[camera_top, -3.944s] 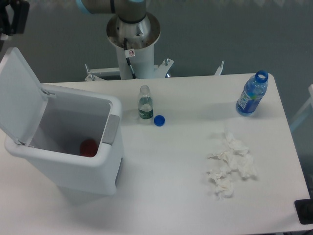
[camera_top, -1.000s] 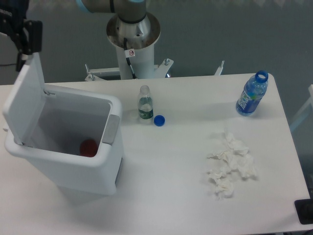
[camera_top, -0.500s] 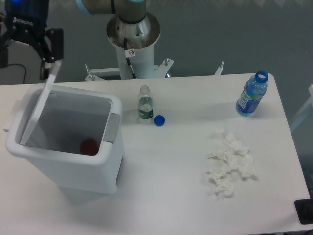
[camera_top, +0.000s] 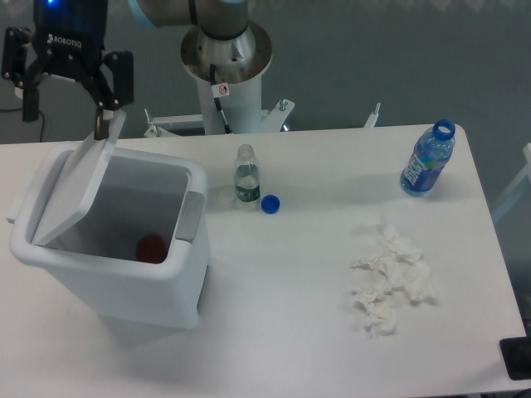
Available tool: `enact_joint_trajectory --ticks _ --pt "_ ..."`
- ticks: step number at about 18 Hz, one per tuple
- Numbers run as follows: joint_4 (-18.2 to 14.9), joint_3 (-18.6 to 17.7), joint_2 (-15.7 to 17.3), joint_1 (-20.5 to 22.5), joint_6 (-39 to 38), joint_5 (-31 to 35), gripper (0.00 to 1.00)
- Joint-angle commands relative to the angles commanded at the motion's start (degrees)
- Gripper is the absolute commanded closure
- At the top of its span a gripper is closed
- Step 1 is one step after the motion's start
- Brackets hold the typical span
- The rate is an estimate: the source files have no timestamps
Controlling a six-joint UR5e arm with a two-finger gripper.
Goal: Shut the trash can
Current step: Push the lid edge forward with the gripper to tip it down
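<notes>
Camera view, task thing: trash can (camera_top: 124, 274), white, rectangular with rounded corners, standing at the left end of the table (camera_top: 290, 332)
Lid: lid (camera_top: 75, 191) tilted over the opening, hinged along the left rim, free edge raised toward the back, opening partly uncovered
Latch: grey latch tab (camera_top: 189, 217) on the right wall of the bin, just under the rim
Inside the bin: red round object (camera_top: 150, 247) at the bottom, seen through the gap
Pincer: pincer (camera_top: 66, 104) above the back left corner of the bin, spread wide, clamped on nothing; right finger (camera_top: 101, 124) at the raised edge of the lid, seemingly touching it; left finger out beyond the bin's left side
Arm: black wrist block lettered in white, blue light on top; grey base column (camera_top: 226, 66) behind the table's far edge
Middle of table: small clear bottle (camera_top: 246, 174) upright with no cap, just right of the bin; blue cap (camera_top: 270, 203) lying just beside it on the right
Right back corner: blue water bottle (camera_top: 428, 159) upright, blue cap on its mouth
Right front: crumpled white tissues (camera_top: 390, 278) in a loose heap, well apart from the bin
Lower right edge: dark object (camera_top: 518, 358) cut off by the frame, not identifiable
</notes>
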Motion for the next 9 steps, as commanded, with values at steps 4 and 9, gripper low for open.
enact_joint_trajectory --ticks 4,9 --pt "0.00 -0.09 -0.61 0.00 0.09 0.09 0.00" --pt "0.09 -0.09 -1.93 0.53 1.14 1.93 0.00"
